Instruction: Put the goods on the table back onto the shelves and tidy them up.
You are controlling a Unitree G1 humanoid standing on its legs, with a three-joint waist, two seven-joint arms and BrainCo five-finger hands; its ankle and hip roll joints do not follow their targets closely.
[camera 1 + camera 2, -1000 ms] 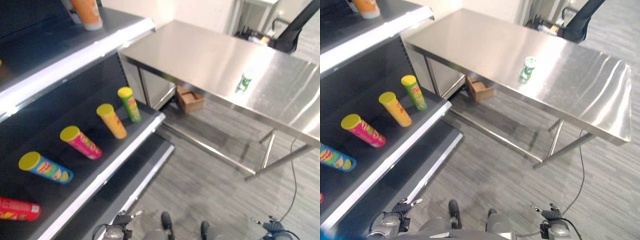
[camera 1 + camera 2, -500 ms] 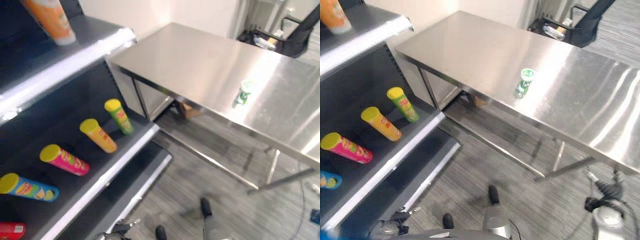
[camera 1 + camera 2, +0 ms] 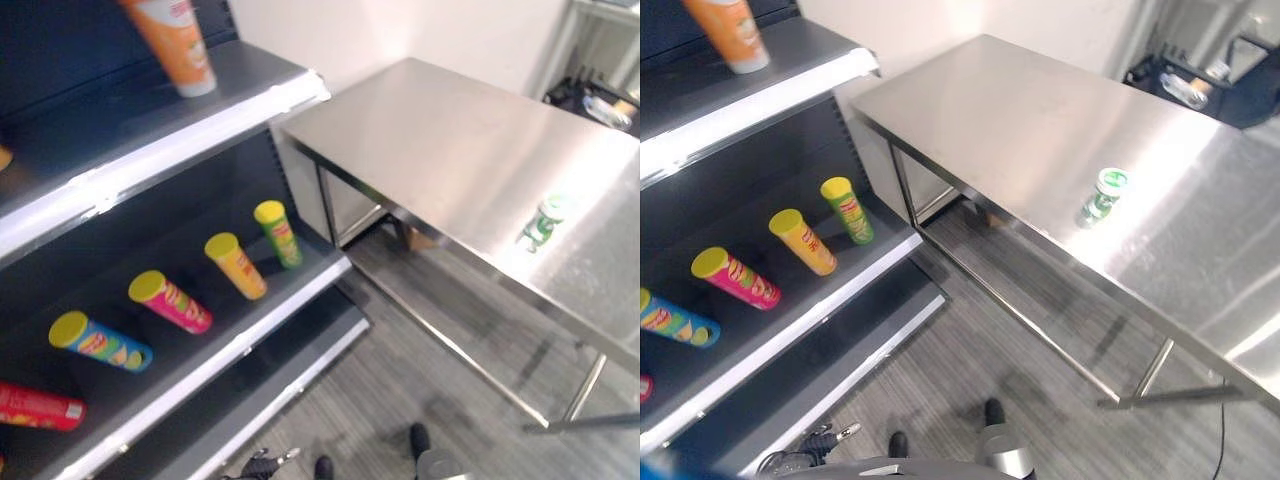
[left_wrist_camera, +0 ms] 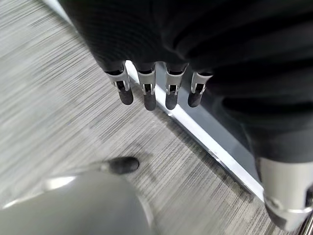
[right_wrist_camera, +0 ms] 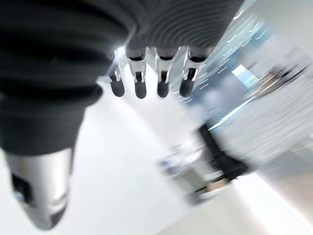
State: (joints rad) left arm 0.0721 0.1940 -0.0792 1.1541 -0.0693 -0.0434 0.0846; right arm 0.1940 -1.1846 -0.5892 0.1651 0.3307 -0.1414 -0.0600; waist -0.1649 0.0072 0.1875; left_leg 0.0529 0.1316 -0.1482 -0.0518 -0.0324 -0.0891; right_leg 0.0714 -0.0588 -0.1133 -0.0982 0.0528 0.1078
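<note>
- One green cup (image 3: 1103, 194) stands upright on the steel table (image 3: 1020, 120), near its front edge and well apart from the shelves; its label is too small to read.
- Four tubes with yellow lids stand in a row on the dark middle shelf (image 3: 250, 330): a green tube (image 3: 279, 232), a yellow tube (image 3: 236, 265), a pink tube (image 3: 170, 301) and a blue tube (image 3: 100, 341). A red tube (image 3: 40, 407) stands further left. Their print cannot be made out.
- An orange tube (image 3: 172, 45) stands on the top shelf (image 3: 170, 130), close to its lit front edge.
- The floor (image 3: 1040, 380) is grey striped carpet, open between the shelves and the table legs. A brown box (image 3: 425, 240) sits under the table.
- The left hand (image 4: 156, 93) hangs over the floor by the shelf base, fingers straight and holding nothing.
- The right hand (image 5: 149, 83) is likewise relaxed and empty, fingers straight.
</note>
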